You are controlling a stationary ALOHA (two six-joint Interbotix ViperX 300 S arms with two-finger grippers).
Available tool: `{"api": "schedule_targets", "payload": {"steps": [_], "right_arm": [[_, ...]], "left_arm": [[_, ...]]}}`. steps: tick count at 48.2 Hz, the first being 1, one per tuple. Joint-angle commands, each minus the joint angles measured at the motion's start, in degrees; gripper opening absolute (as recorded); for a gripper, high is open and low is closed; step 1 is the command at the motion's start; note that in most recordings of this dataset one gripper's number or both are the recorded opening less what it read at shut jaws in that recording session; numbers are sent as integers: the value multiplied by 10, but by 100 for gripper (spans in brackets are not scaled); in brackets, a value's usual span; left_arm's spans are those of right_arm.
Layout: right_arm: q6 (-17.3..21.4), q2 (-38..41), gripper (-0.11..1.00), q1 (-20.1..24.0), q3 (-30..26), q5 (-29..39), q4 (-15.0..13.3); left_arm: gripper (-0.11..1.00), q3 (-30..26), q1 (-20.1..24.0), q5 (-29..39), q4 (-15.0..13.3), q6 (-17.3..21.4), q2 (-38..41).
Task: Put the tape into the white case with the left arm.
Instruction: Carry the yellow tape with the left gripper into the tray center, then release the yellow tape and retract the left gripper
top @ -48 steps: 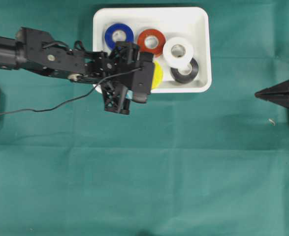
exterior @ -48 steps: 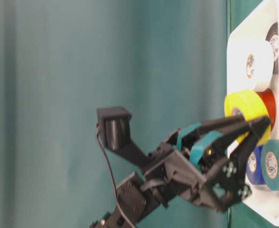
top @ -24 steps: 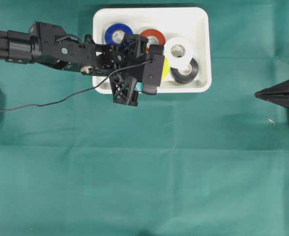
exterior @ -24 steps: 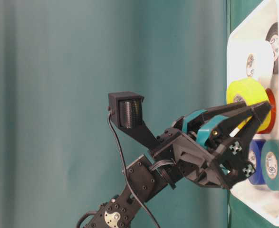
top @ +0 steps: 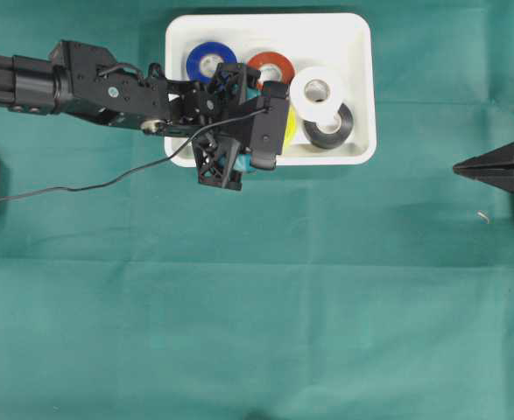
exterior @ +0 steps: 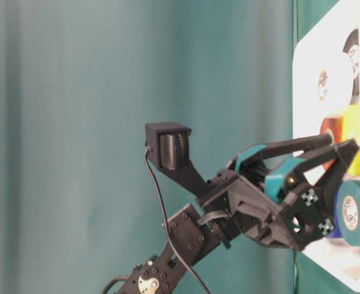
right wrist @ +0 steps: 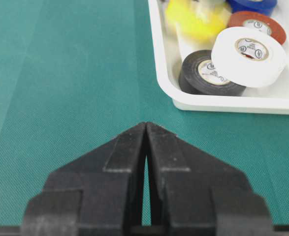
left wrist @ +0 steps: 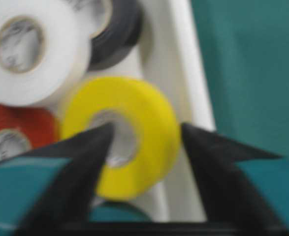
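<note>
Yellow tape inside white case near rim; left hand spread, right hand closed.

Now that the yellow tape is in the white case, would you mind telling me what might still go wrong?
1. One finger of the left gripper sits in the yellow tape's core; withdrawing could drag it out.
2. The yellow tape lies close to the white case's rim.
3. The white roll rests on the black roll; a knock may shift it.
</note>
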Motion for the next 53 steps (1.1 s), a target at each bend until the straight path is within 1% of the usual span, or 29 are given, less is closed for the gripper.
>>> {"api": "schedule_targets", "payload": {"steps": [1, 3, 4, 6, 9, 31, 41, 44, 47, 53], "right_arm": [[0, 4, -9, -1, -6, -5, -2], [1, 4, -9, -1, -6, -5, -2], [0, 4, -9, -1, -6, -6, -2], [0, 4, -9, -1, -6, -6, -2], [1, 4, -9, -1, -6, -6, -2], [0, 4, -9, -1, -6, -6, -2], [0, 4, -9, -1, -6, -5, -2], [0, 4, -9, -1, -6, -5, -2], [0, 4, -9, -1, -6, -6, -2], [0, 4, -9, -1, -6, -6, -2]], "left_arm": [[80, -2, 0, -4, 0, -2, -32], [88, 0, 0, -4, 0, -2, -35], [88, 1, 0, -4, 0, -2, -37], [82, 2, 0, -4, 0, -3, -40], [78, 4, -1, -4, 0, -3, -45], [77, 21, -18, -8, -1, -4, -79], [77, 62, -34, -28, -3, -7, -119], [77, 75, -39, -38, -3, -18, -129], [76, 87, -44, -47, -3, -36, -140], [76, 112, -55, -57, -3, -86, -165]]}}
